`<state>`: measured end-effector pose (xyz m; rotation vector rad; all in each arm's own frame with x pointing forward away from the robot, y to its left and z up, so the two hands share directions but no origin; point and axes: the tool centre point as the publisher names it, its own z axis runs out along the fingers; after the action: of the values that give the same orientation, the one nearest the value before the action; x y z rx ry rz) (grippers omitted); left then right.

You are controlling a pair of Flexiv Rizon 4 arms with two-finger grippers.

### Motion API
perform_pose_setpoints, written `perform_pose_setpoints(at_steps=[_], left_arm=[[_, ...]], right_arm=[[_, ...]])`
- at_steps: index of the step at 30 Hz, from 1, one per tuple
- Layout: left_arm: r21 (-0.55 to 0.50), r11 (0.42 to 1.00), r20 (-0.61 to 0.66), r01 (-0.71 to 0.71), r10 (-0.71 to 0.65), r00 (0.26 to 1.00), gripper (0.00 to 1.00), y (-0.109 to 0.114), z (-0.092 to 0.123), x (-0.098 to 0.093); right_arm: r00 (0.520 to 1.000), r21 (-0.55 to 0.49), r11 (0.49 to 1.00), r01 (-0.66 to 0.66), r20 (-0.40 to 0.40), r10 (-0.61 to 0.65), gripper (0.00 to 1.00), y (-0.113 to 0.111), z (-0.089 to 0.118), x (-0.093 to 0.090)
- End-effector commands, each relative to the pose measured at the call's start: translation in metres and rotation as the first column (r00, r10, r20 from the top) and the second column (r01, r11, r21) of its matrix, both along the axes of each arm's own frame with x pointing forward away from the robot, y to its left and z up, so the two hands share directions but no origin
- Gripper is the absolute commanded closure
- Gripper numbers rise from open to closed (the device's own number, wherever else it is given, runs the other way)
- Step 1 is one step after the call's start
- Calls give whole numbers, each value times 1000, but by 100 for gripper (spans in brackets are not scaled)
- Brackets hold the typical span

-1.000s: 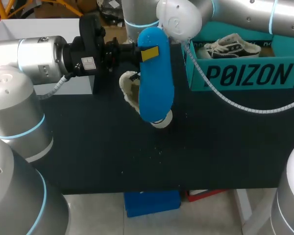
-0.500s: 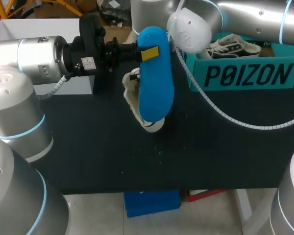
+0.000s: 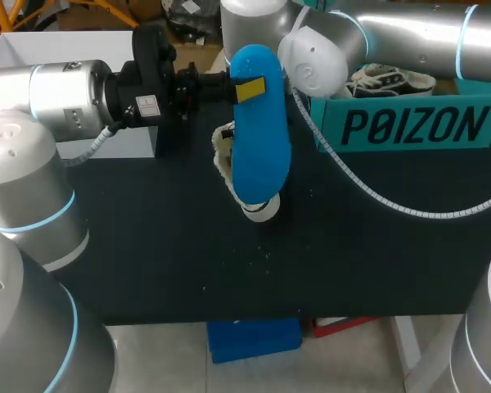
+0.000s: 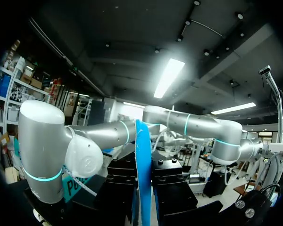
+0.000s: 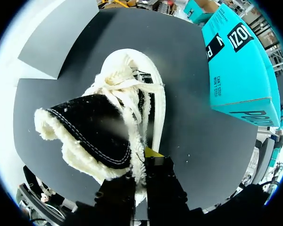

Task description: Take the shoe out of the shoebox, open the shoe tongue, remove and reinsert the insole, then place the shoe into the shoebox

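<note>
My left arm [image 3: 65, 94] is silver tubing with glowing cyan rings [image 3: 45, 219], its black wrist block [image 3: 151, 74] bearing a white label [image 3: 147, 105] and a grey ribbed cable [image 3: 94, 146]. My right arm [image 3: 409, 37] matches, with a rounded white joint cap [image 3: 315, 57], a white coiled hose [image 3: 368, 192] and a black, yellow-tipped right gripper [image 5: 141, 165].

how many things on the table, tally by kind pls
shoes: 2 (held shoe in the right gripper, second shoe in the teal shoebox)
insoles: 1 (blue insole in the left gripper)
boxes: 2 (teal shoebox, white box)
total: 5
</note>
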<state>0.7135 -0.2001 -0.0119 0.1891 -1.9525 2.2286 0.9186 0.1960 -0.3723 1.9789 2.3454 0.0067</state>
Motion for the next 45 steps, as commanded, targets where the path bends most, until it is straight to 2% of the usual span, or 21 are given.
perform_pose_setpoints(at_steps=[1,4,5,6,13,20,24,26,27,29,43,45], left_arm=[[4,1000,-1,-3,3,1000,100,-2,0,-1],[4,1000,-1,-3,3,1000,100,-2,0,-1],[4,1000,-1,-3,3,1000,100,-2,0,-1],[4,1000,-1,-3,3,1000,100,-2,0,-1],[4,1000,-1,-3,3,1000,100,-2,0,-1],[4,1000,-1,-3,3,1000,100,-2,0,-1],[4,1000,-1,-3,3,1000,100,-2,0,-1],[4,1000,-1,-3,3,1000,100,-2,0,-1],[4,1000,-1,-3,3,1000,100,-2,0,-1],[4,1000,-1,-3,3,1000,100,-2,0,-1],[4,1000,-1,-3,3,1000,100,-2,0,-1],[4,1000,-1,-3,3,1000,100,-2,0,-1]], right_arm=[[1000,-8,1000,22,-6,-22,100,4,-11,7],[1000,-14,999,29,-8,-29,100,3,-15,6],[1000,-15,999,30,-9,-30,70,2,-16,5],[999,-14,999,35,-11,-35,1,1,-16,4],[996,53,995,84,-14,-84,0,-14,-8,-5],[990,211,968,138,-33,-134,0,-28,11,-11],[988,394,906,152,-67,-137,0,-28,21,-16],[991,519,844,137,-73,-115,0,-27,27,-18],[992,548,827,126,-71,-104,0,-26,30,-18],[997,650,756,71,-47,-53,0,-23,41,-21],[998,662,747,64,-45,-46,0,-23,45,-21],[992,712,691,124,-106,-69,0,-33,44,-23]])
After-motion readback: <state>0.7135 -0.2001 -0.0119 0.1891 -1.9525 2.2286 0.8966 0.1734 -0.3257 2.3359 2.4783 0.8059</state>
